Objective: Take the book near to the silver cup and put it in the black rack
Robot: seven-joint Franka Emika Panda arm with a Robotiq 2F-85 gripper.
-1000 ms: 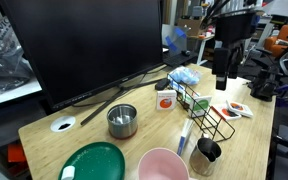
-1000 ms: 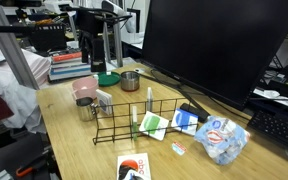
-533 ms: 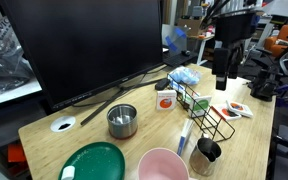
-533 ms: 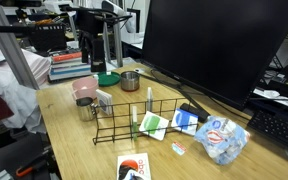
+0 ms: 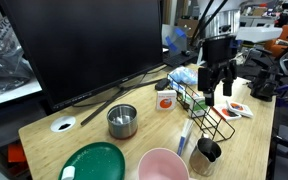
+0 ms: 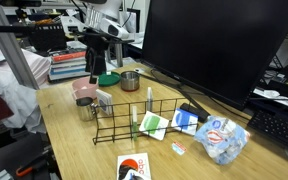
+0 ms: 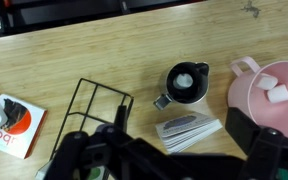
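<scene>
**Arm lowered over the rack, tool open and empty**

- **Arm pose:** In an exterior view the arm enters from the upper right with its wrist pointing straight down. The tool hangs above the cup end of the black rack, clear of the bars.
- **Tool state:** The jaws stand wide apart with nothing between them (the wrist view shows the book on the worktop below the gap).
- **Book:** The book is on the worktop just beside the silver cup, with a narrow gap between them. It sits outside the rack, between the rack's corner and the pink bowl. It is ungrasped, and the tool is well apart from it.
- **Silver cup:** It stands upright with its dark inside showing and its handle turned toward the rack side.
- **Change since half a second ago:** The tool has come down and shifted a little toward the rack. Earlier it hung higher, level with the top of the background clutter. The book, cup, rack and bowl lie where they lay before.
</scene>
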